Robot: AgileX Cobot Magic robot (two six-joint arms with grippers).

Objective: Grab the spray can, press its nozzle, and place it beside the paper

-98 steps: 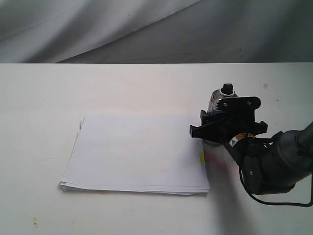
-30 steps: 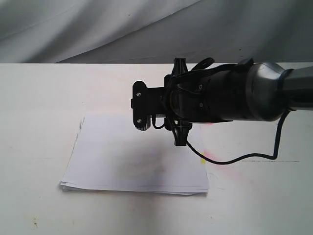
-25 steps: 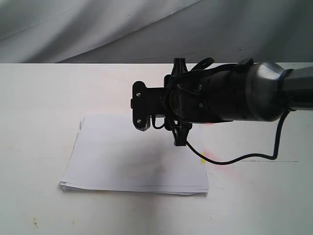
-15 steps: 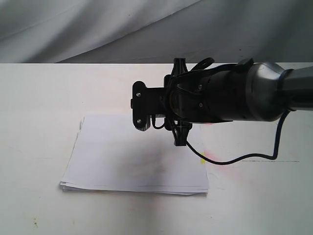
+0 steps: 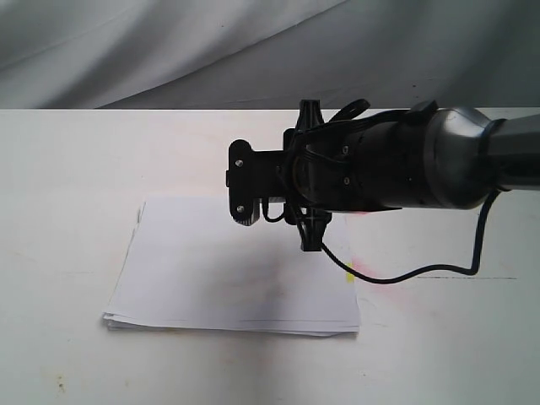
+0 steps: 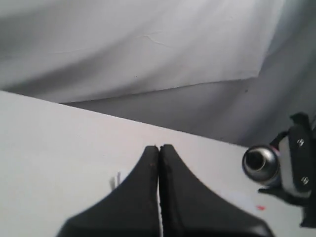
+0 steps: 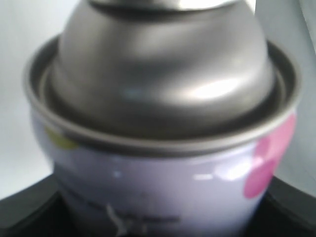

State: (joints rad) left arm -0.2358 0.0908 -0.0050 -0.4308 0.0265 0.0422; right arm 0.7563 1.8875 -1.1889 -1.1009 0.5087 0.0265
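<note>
The spray can (image 7: 158, 163) fills the right wrist view: shiny domed shoulder, pale label with a pink and a yellowish dot. My right gripper (image 7: 158, 212) is shut on its body, dark fingers (image 7: 29, 212) at either side. Its nozzle is out of frame. In the exterior view the right gripper (image 5: 240, 181) is raised above the far edge of the paper (image 5: 228, 270) and hides the can. The left wrist view shows a round silver end of the can (image 6: 260, 165) held in the air. My left gripper (image 6: 159, 148) is shut on nothing, away from the can.
A black cable (image 5: 405, 274) hangs from the right arm over the white table (image 5: 67, 169). Faint pink stains (image 5: 364, 267) mark the table by the paper's yellow tab (image 5: 349, 274). A grey cloth (image 5: 169, 51) hangs behind the table.
Since 3.3 s ago the right gripper has lifted the can off the table right of the paper and swung it up over the paper. The right gripper held still in the last second.
</note>
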